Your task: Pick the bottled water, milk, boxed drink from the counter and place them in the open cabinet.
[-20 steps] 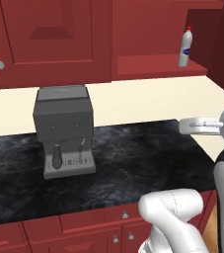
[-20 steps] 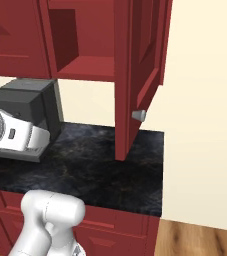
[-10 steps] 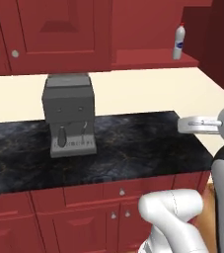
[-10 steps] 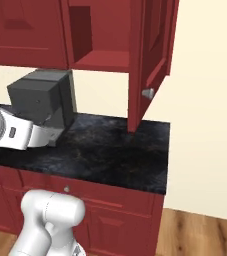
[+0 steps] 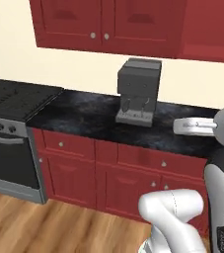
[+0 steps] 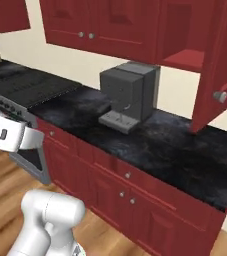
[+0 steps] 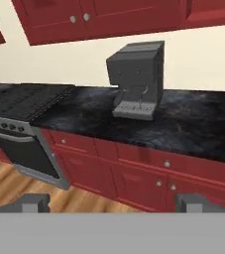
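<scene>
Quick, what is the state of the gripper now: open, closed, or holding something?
Gripper: open, jaws spread wide, nothing held between them.

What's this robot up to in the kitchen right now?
Nothing is being handled at the moment. The fingers stand wide open and empty, pointing toward the black counter, where a grey coffee machine stands. To its right the open cabinet has a white bottle on its shelf, its door swung out. A stove sits left.
</scene>
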